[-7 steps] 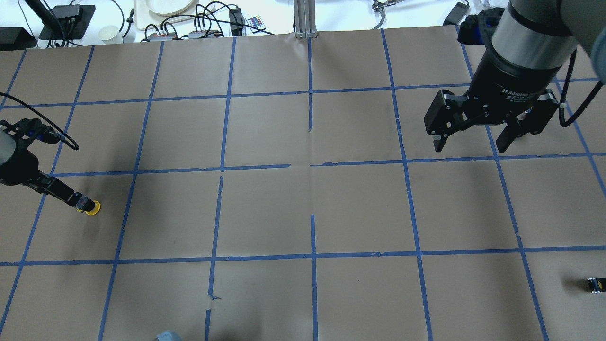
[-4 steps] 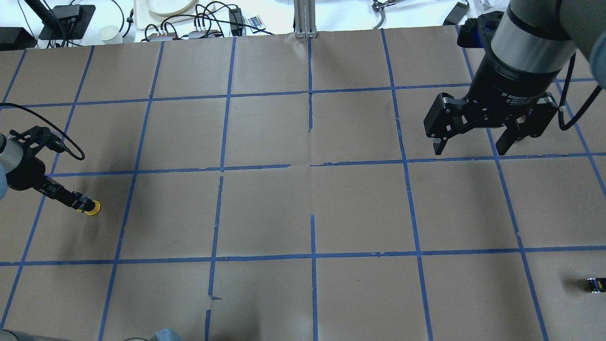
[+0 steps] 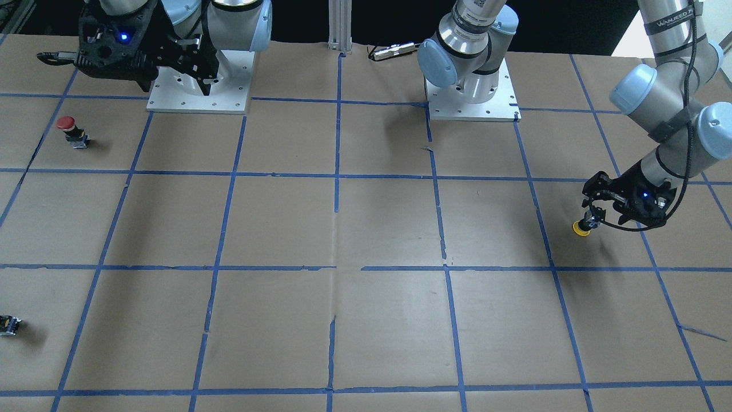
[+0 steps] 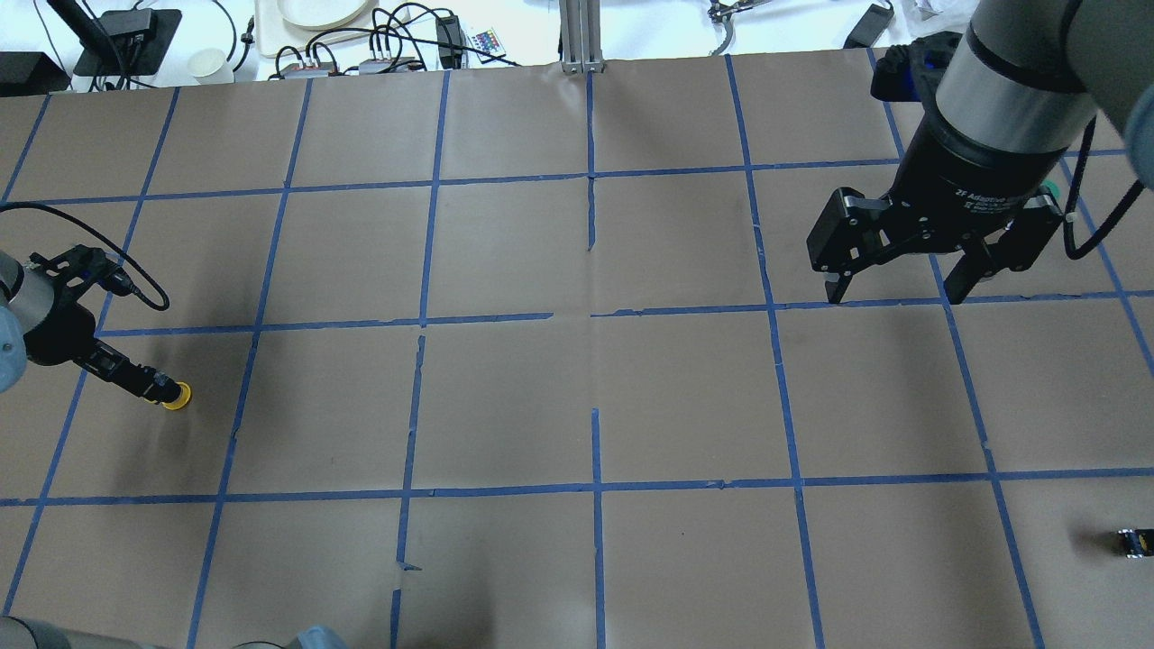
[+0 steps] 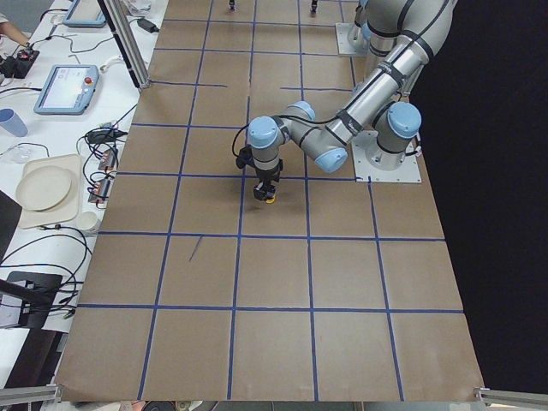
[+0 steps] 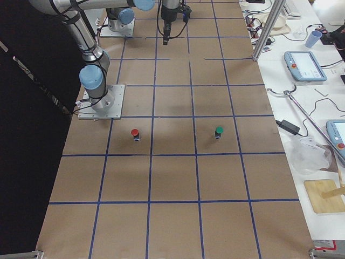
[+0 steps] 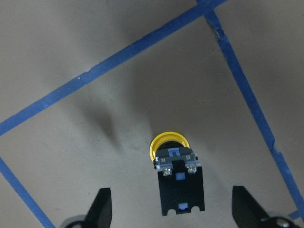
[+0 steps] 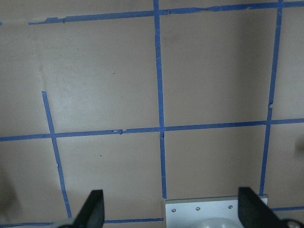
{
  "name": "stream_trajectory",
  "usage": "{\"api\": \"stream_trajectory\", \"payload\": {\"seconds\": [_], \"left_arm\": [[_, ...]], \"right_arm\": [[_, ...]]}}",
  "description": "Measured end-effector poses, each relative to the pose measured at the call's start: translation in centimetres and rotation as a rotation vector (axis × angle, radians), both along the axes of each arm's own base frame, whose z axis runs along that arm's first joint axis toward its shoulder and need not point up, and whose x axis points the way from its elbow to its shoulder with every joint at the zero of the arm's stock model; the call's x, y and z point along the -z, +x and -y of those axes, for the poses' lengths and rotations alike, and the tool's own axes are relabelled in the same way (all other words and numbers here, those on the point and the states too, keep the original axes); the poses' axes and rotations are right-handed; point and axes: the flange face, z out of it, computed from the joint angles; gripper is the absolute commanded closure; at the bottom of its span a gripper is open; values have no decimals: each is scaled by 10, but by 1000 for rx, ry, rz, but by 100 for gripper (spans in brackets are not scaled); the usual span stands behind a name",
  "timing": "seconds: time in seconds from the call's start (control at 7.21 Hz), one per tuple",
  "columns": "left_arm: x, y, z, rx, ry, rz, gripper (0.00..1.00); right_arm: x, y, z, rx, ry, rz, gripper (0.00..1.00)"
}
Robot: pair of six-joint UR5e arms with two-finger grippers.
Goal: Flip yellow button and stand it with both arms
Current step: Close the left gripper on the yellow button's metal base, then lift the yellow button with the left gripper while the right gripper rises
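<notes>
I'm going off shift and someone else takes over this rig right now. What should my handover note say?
Left gripper: open, fingers on either side of the yellow button, not touching it.
Right gripper: open, empty, raised, far off on the other side.
Button: yellow cap against the brown paper, black body pointing back at the gripper around it; not stood upright.
Done: one gripper is lined up on the button.
Left to do: grasp it, flip it with both grippers, and stand it.
</notes>
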Motion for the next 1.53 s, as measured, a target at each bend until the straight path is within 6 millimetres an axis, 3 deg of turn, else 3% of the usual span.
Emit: {"api": "stream_trajectory", "payload": {"seconds": [0.14, 0.28, 0.42, 0.55, 0.83, 1.11, 1.39, 1.53], "left_arm": [[4, -2, -3, -32, 10, -3, 22], [8, -4, -6, -55, 17, -3, 37], [10, -6, -7, -64, 22, -2, 70], [10, -6, -8, -67, 21, 3, 80], [8, -6, -6, -67, 5, 14, 85], [-8, -10, 0, -65, -38, 18, 85], [-46, -30, 1, -71, -105, -33, 85], [-75, -54, -2, -65, -133, -76, 85]], "right_arm": [[0, 0, 0, 0, 2, 2, 0], [0, -1, -1, 0, 5, 1, 0], [1, -1, -1, -1, 6, 0, 0], [1, -1, -1, -1, 7, -1, 0], [1, -2, -1, 0, 8, -2, 0], [1, -2, -1, 0, 9, -3, 0], [-2, -2, -3, -7, 1, 4, 0], [-11, -1, -9, -29, -25, 13, 0]]}}
